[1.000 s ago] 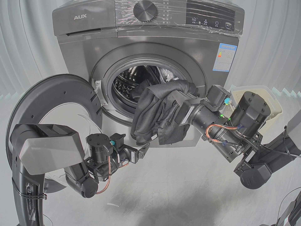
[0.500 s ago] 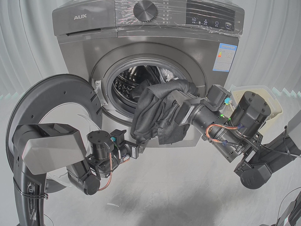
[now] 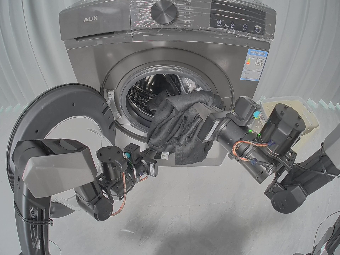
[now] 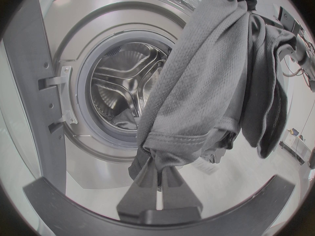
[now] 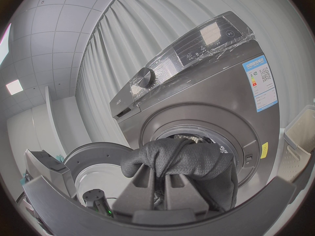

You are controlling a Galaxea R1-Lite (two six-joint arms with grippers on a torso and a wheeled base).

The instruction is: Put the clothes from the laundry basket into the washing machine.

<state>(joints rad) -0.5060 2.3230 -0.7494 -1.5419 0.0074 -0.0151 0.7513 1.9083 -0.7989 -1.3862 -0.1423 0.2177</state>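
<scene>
A dark grey garment (image 3: pixel 177 124) hangs in front of the washing machine's (image 3: pixel 102 54) open drum (image 3: pixel 145 89). Its top is bunched over my right gripper (image 3: pixel 199 108), which is shut on it beside the opening's right rim; the right wrist view shows the garment (image 5: pixel 183 158) draped over the right gripper (image 5: pixel 159 176). My left gripper (image 3: pixel 153 153) sits below the opening, shut on the garment's lower hem. In the left wrist view the left gripper (image 4: pixel 158 163) pinches the bunched hem of the garment (image 4: pixel 203 82). Another dark cloth (image 4: pixel 124 120) lies inside the drum.
The round door (image 3: pixel 63 114) stands swung open to the left, close behind my left arm. A cream laundry basket (image 3: pixel 304 110) stands right of the machine, behind my right arm; what it holds is hidden. Bare grey floor (image 3: pixel 184 202) lies in front.
My left gripper has moved up and toward the machine to the garment's lower hem and shut on it; the hem is now gathered and slightly raised. The right arm has stayed put.
</scene>
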